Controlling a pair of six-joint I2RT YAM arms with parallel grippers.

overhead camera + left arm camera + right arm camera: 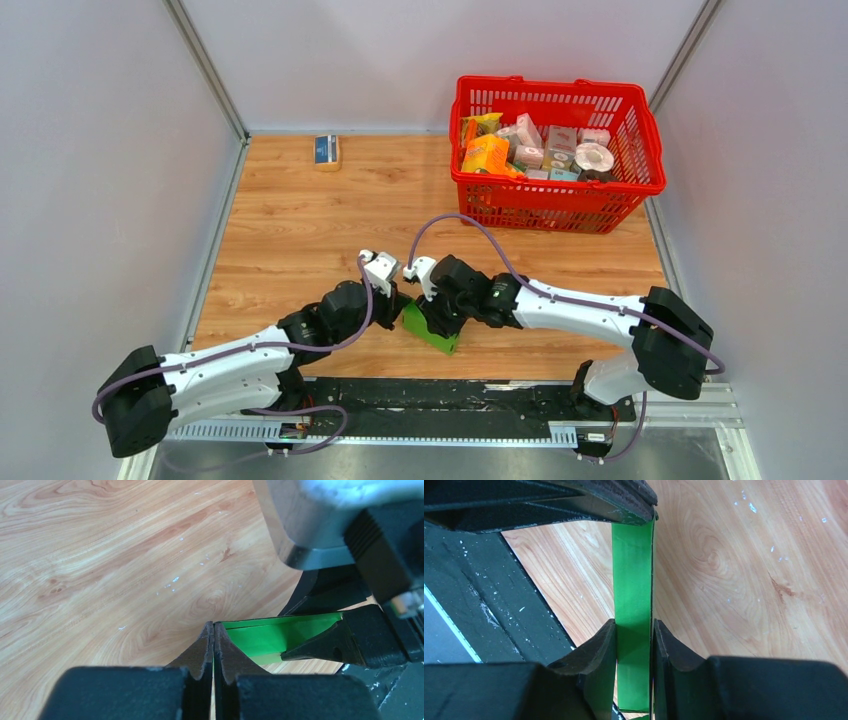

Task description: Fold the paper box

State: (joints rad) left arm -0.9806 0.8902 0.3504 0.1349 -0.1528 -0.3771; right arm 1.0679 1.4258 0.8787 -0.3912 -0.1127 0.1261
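The bright green paper box point(441, 339) sits near the table's front edge, between the two grippers. My left gripper point(400, 303) is shut, and in the left wrist view point(214, 628) a thin green edge of the box point(272, 636) shows between its pads. My right gripper point(434, 312) is shut across a narrow green panel point(633, 570), with one pad on each side of it in the right wrist view point(634, 626). The right gripper's finger point(325, 647) reaches into the box's open side. The left gripper's fingers point(624, 500) pinch the panel's far end.
A red basket point(555, 208) full of printed packages stands at the back right. A small blue-and-tan box point(326, 151) lies at the back left. Grey walls enclose the wooden table. A black rail point(450, 395) runs along the front edge.
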